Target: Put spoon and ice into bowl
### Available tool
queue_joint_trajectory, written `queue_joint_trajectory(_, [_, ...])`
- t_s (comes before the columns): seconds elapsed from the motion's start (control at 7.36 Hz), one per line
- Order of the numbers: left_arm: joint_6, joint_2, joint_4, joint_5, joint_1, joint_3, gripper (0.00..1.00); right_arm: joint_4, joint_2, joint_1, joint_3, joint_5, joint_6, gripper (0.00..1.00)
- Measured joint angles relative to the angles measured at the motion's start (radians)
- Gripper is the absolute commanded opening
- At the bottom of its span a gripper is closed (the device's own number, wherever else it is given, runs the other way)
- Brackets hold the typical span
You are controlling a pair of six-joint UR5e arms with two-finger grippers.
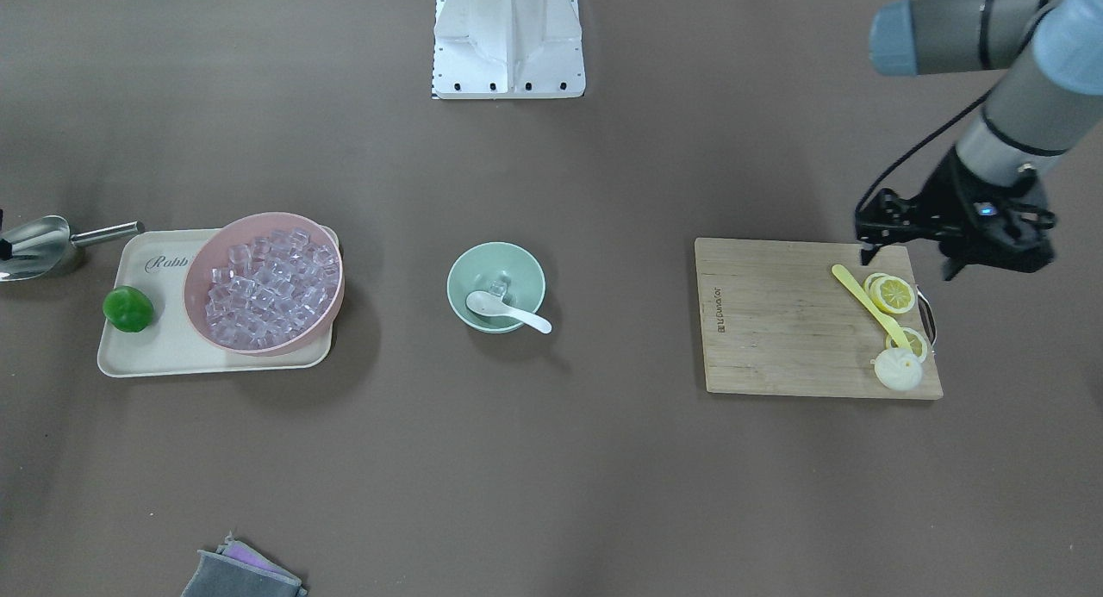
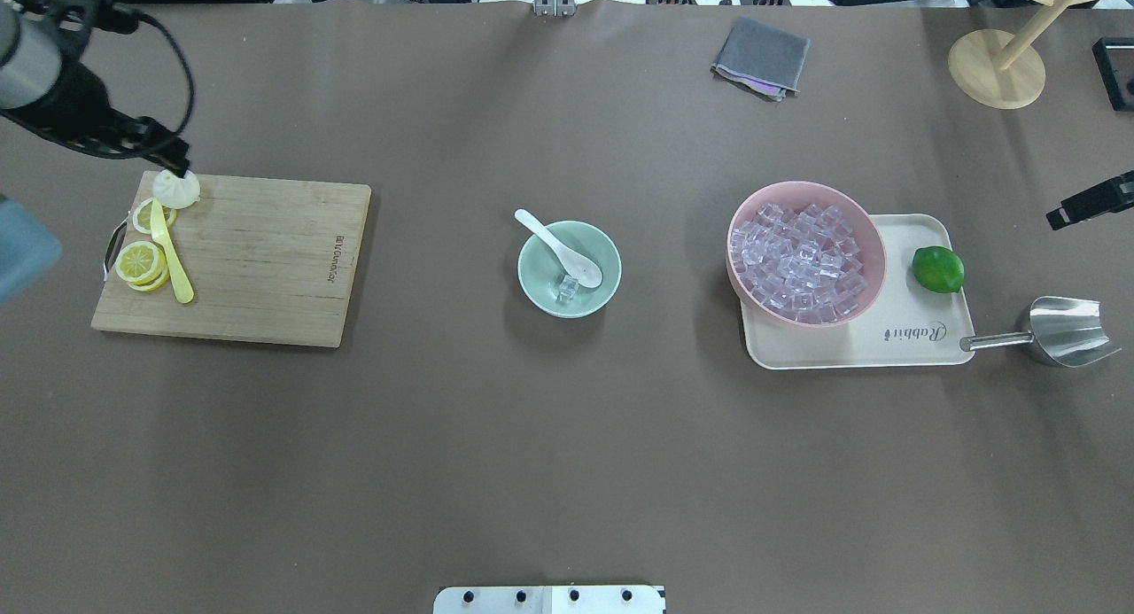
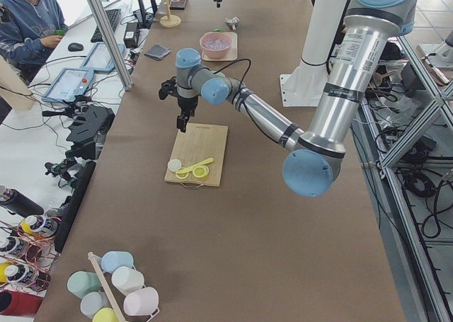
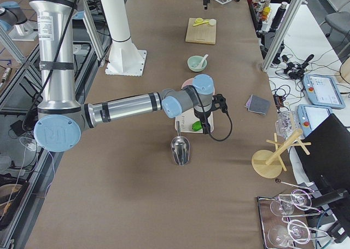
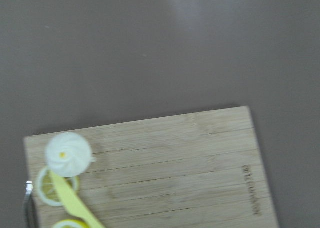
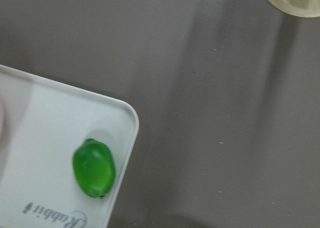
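The mint-green bowl [image 2: 536,273] stands at the table's middle. The white spoon [image 2: 567,251] lies in it, scoop inside and handle resting over the rim. One clear ice cube [image 2: 567,287] lies in the bowl beside the scoop. They also show in the front view: bowl [image 1: 517,270], spoon [image 1: 508,311], ice [image 1: 497,289]. My left gripper [image 1: 905,257] hovers over the far left corner of the cutting board [image 2: 257,260], jaws apart and empty. My right gripper [image 2: 1059,215] is at the right edge beyond the tray; its jaws are not clear.
A pink bowl [image 2: 873,242] full of ice cubes and a lime [image 2: 937,269] sit on a cream tray [image 2: 886,348]. A steel scoop [image 2: 1059,332] lies right of it. Lemon slices [image 2: 142,261], a yellow utensil [image 2: 173,258] and a white bun [image 2: 175,189] are on the board. A grey cloth [image 2: 762,58] lies far off.
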Motion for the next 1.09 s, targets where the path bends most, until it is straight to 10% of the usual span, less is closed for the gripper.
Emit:
queue_joint_trajectory(0.41, [0.423,0.234,-0.01,-0.113,-0.198,0.015,0.98,-0.005,0.003,0.134,-0.127,0.034,-0.191,1.0])
queue_joint_trajectory(1.09, [0.449,0.287,-0.009,-0.257,-0.311,0.084,0.98,-0.107,0.062,0.155,-0.144,0.036,-0.212,1.0])
